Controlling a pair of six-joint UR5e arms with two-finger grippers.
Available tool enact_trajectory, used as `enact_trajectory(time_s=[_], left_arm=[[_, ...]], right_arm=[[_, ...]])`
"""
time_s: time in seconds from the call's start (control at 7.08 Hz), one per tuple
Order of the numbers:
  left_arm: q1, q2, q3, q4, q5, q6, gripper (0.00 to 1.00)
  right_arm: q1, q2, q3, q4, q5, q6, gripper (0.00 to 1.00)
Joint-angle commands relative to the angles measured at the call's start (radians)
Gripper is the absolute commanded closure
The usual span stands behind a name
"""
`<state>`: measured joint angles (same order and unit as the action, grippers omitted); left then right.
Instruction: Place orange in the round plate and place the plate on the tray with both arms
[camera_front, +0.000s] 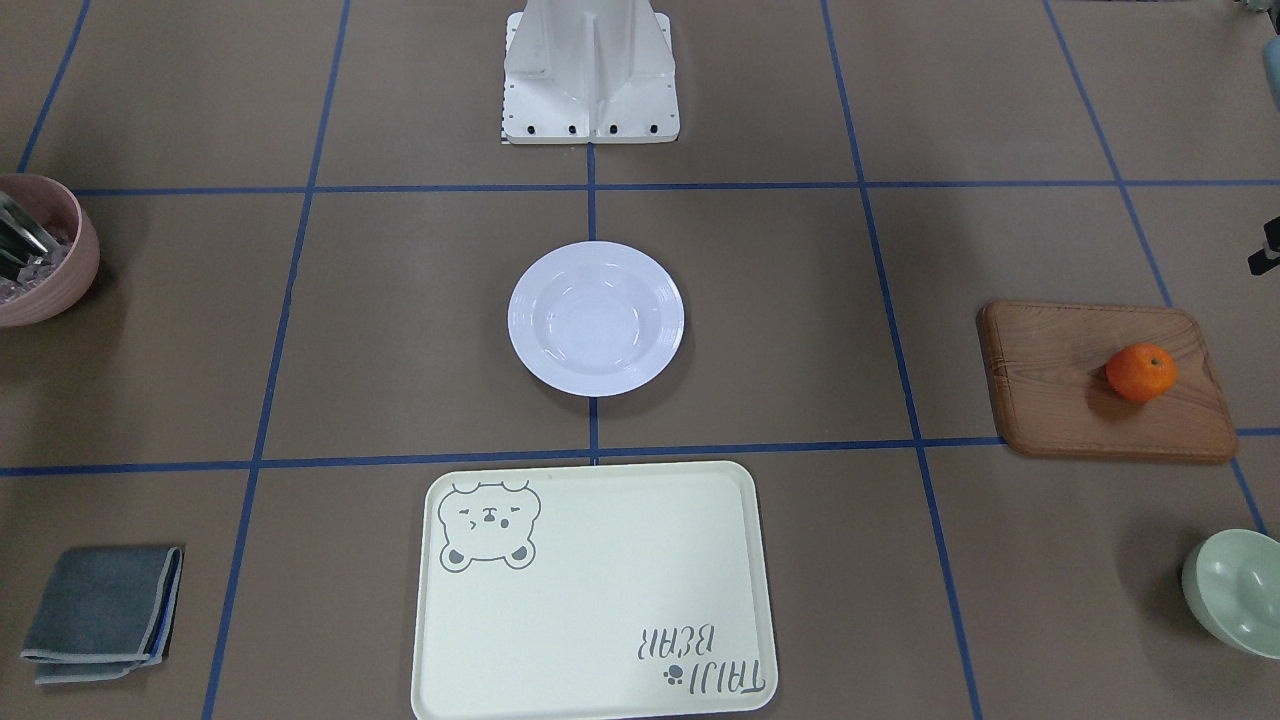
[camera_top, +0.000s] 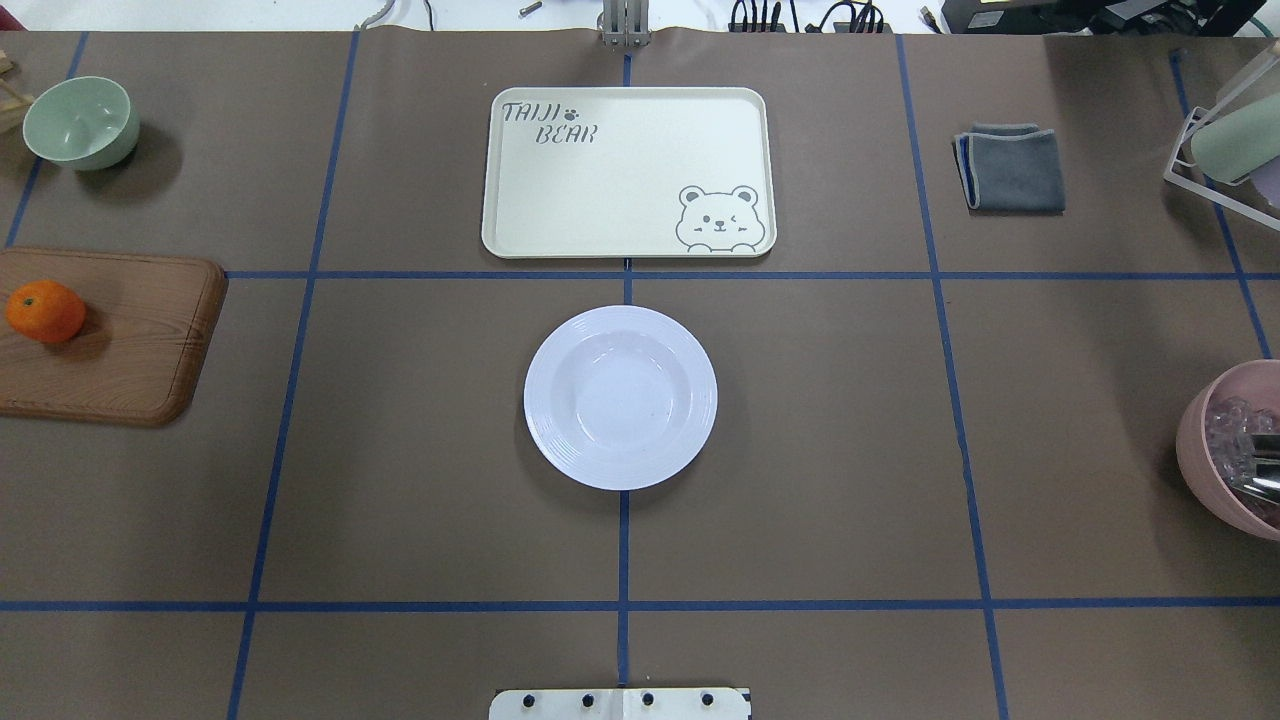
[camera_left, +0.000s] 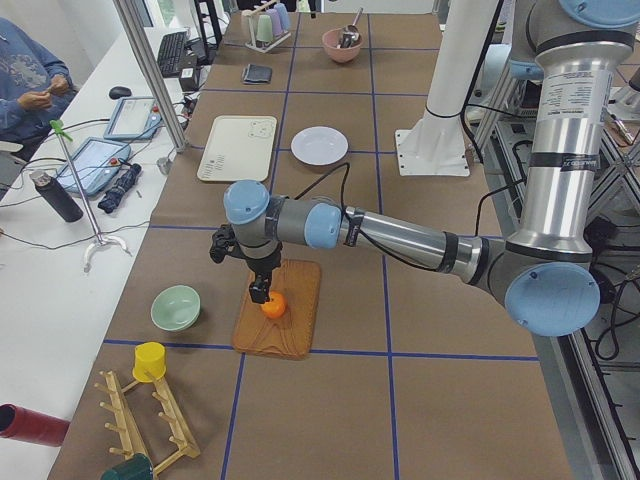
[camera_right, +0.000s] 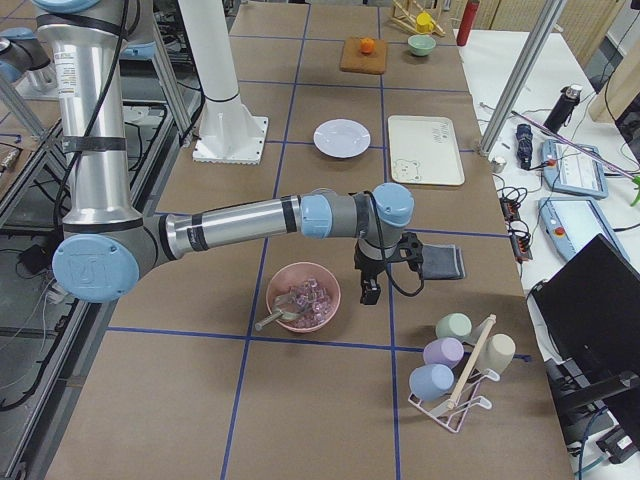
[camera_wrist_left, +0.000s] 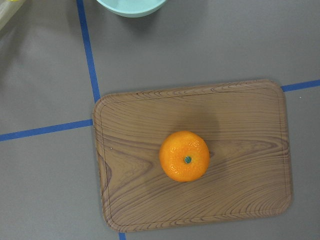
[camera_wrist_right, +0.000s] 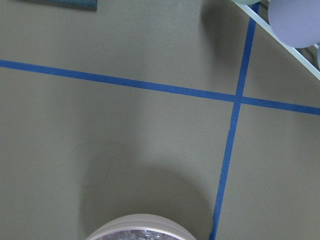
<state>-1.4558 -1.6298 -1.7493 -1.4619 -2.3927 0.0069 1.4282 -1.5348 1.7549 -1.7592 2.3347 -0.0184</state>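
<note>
Overhead exterior puts the round plate (camera_top: 700, 400) empty at the table's middle, on a blue tape line, with the tray (camera_top: 620, 170) just beyond it on the far side. The two are apart, and a tape line runs between them. The tray is bare, its bear drawing and lettering uncovered.

The orange (camera_top: 45, 311) sits well off on the robot's left, on a brown wooden board (camera_top: 130, 350), toward the board's outer end. A pale green bowl (camera_top: 78, 122) stands beyond the board. In the left wrist view the orange lies near the board's middle, stem dot up, and no fingers show in that picture.

From the table's left end, the left arm (camera_left: 400, 235) reaches out high over the board, and the left gripper (camera_left: 262, 290) points down right over the orange. Only this side view shows it, its fingers spread and well clear of the fruit.

From the table's right end, the right arm (camera_right: 240, 222) stretches out over the table, well away from the plate. The right gripper (camera_right: 368, 292) hangs pointing down between a pink bowl (camera_right: 275, 285) and a folded grey cloth (camera_right: 440, 262) — just beside the bowl. Its fingers are spread too. The right wrist view shows tape lines, the pink bowl's rim, an edge of the grey cloth and cups on a rack.
</note>
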Motion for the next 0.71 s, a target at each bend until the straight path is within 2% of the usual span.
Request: enact_trajectory(time_s=[0.0, 0.56], left_arm=[[0.0, 0.008, 0.004, -0.026, 0.006, 0.002, 0.02], [0.0, 0.011, 0.005, -0.04, 0.006, 0.002, 0.02]], right_arm=[[0.0, 0.001, 0.0, 0.0, 0.0, 0.0, 0.0], [-0.002, 0.001, -0.002, 0.0, 0.0, 0.0, 0.0]])
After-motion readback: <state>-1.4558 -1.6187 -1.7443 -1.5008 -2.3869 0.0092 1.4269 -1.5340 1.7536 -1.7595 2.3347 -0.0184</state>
